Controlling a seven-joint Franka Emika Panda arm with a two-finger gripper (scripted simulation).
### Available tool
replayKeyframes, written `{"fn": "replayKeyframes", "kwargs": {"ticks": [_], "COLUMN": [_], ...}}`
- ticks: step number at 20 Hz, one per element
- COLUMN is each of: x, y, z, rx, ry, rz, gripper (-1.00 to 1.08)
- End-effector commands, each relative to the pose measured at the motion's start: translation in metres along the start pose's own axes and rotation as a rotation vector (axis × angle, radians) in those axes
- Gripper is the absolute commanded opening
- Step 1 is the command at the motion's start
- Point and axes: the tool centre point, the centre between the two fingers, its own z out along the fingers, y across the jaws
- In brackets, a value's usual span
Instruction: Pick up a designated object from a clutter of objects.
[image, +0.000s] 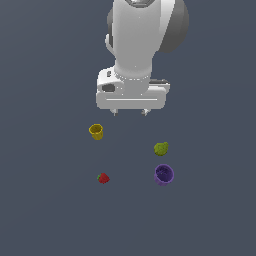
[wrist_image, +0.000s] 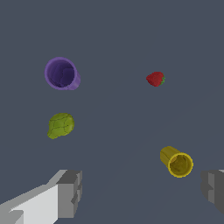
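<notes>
The purple cup (image: 163, 175) (wrist_image: 61, 74) stands upright with its mouth up, on the exterior view's right, nearest the camera. My gripper (image: 130, 112) (wrist_image: 142, 192) hangs above the floor, well behind the clutter, open with nothing between its fingers (wrist_image: 70, 192). The green lumpy fruit (image: 161, 148) (wrist_image: 60, 125) lies just behind the purple cup. A smaller yellow cup (image: 96, 131) (wrist_image: 177, 162) sits upright on the exterior view's left, closest to the gripper. The red strawberry (image: 103, 178) (wrist_image: 155, 79) lies on the left, level with the purple cup.
The items rest on a plain dark grey floor (image: 45, 210), spread apart with wide gaps between them. The arm's white body (image: 140, 45) rises behind the gripper.
</notes>
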Motion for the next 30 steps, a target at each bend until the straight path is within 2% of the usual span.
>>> {"fn": "replayKeyframes", "kwargs": {"ticks": [1, 10, 17, 24, 30], "x": [0.000, 0.005, 0.011, 0.029, 0.052], "y": [0.000, -0.003, -0.006, -0.016, -0.030], "z": [0.000, -0.008, -0.003, 0.014, 0.041], "rx": [0.000, -0.006, 0.010, 0.058, 0.125], "ry": [0.000, 0.013, -0.001, -0.042, -0.105], "rz": [0.000, -0.006, 0.015, 0.077, 0.165], "gripper": [0.28, 0.28, 0.28, 0.28, 0.28]}}
